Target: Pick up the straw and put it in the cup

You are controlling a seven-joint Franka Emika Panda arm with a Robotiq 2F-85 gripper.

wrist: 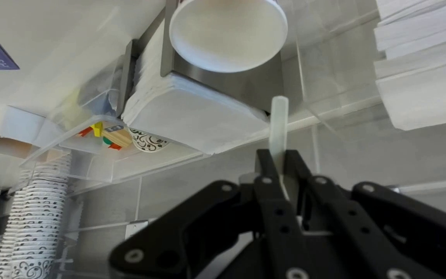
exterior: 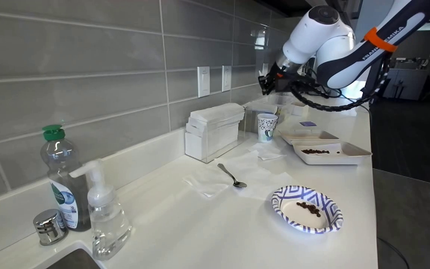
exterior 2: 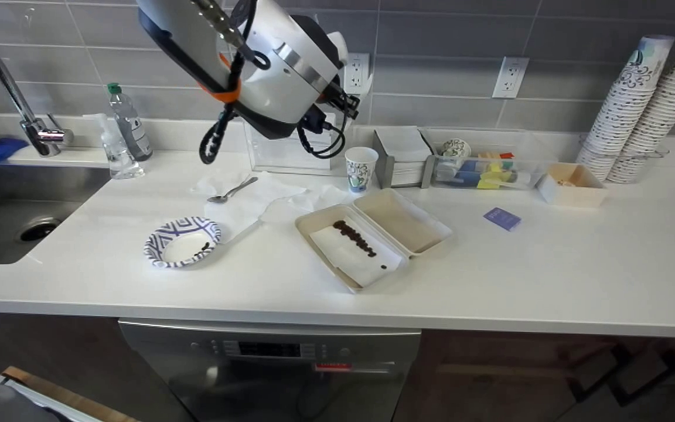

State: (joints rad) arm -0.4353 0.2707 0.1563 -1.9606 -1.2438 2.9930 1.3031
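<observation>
The cup (exterior: 266,129) is white paper with a printed pattern and stands upright on the counter; it also shows in an exterior view (exterior 2: 360,170). In the wrist view its open mouth (wrist: 229,35) is at the top. My gripper (wrist: 279,159) is shut on the straw (wrist: 279,124), a pale tube whose end sticks out past the fingertips toward the cup's side of the picture. The straw is apart from the cup. In both exterior views the gripper (exterior: 265,84) (exterior 2: 350,105) is above the cup's height, near the wall. The straw is too small to make out surely there.
A napkin stack (exterior: 215,130) and a grey napkin holder (exterior 2: 405,158) flank the cup. A clear bin (exterior 2: 484,158) stands beside the holder. An open takeout box (exterior 2: 367,240), patterned bowl (exterior: 306,209), spoon (exterior: 233,176) and soap bottles (exterior: 103,213) are on the counter. Stacked cups (exterior 2: 624,111) lean by the wall.
</observation>
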